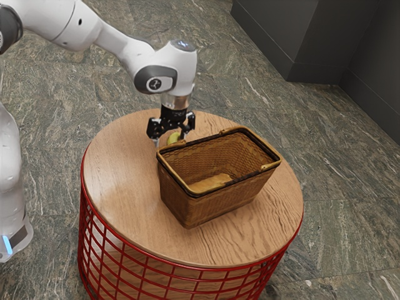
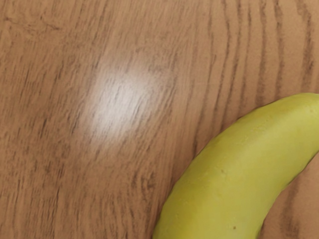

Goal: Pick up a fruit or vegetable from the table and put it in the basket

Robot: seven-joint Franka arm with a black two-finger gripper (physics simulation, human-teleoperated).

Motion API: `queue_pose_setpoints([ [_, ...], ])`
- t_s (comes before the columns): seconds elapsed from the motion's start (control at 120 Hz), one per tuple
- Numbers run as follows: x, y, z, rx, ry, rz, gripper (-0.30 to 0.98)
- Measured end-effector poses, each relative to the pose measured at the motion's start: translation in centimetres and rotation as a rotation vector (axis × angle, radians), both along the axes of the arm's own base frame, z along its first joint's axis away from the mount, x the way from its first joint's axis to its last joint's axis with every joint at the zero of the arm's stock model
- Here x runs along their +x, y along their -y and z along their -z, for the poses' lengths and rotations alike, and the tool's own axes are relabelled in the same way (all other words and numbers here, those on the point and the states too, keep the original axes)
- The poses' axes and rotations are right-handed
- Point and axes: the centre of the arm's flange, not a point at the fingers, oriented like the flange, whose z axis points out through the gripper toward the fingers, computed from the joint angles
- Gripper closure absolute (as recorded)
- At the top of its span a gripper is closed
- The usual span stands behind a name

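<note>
Clearly, the fingers (image 1: 152, 130) of the black gripper (image 1: 169, 139) are open: they stand apart, with a gap between the tips, and they do not grip anything. They point down toward the table (image 1: 119, 181), under the white arm (image 1: 134, 53), which comes in from the exterior view's upper left.

The banana (image 1: 173, 137) is yellow and curved, and it lies on the wooden table top, below the hand. In the exterior view it appears between the two fingers, closer to the finger on the exterior view's right. Whether one of them touches it, I cannot tell. The wrist view shows the banana lying on the wood grain, and near it on the wood there is a whitish spot of light.

Just beside the fingers, toward the exterior view's lower right, the brown woven basket (image 1: 209, 203) stands upright on the same table. Its rim comes near to the fingertips, and its lower part is farther from them. The banana is outside of this basket.

Under the round top, well below the fingers, there is a red wire frame (image 1: 150, 275). Around it extends the grey-green stone floor (image 1: 337, 256).
</note>
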Motion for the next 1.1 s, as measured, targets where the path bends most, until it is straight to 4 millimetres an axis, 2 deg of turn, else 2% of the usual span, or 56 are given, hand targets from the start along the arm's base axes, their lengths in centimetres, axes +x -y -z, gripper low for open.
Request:
queue_pose_setpoints([
  [1.008,-0.1,0.1,1.9,0.005,0.02,0.023,0.01],
  [1.1,-0.1,0.1,2.0,0.006,0.023,0.026,0.11],
])
